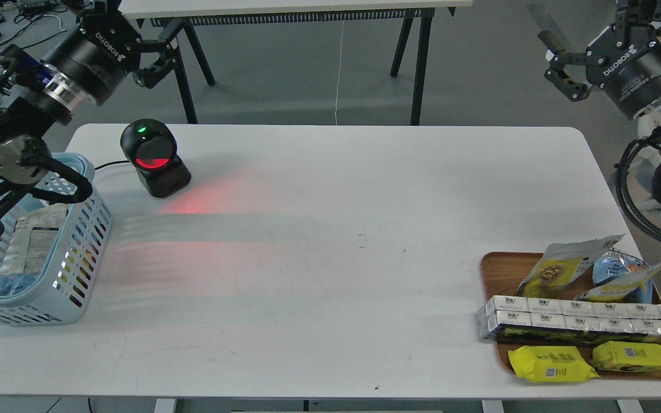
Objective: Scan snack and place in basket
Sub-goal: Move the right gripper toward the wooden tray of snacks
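The snack (566,265) looks light, soft and crinkly, leaning on the tray (497,269). We should pinch its top edge. Our right gripper (560,71) and left gripper (161,54) are both wide and empty.

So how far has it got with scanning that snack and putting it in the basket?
Some packets already lie in the basket. Nothing is in hand: the left gripper and right gripper both hang open and empty above the table. The snack still sits on the wooden tray, so picking, passing the scanner and dropping remain.
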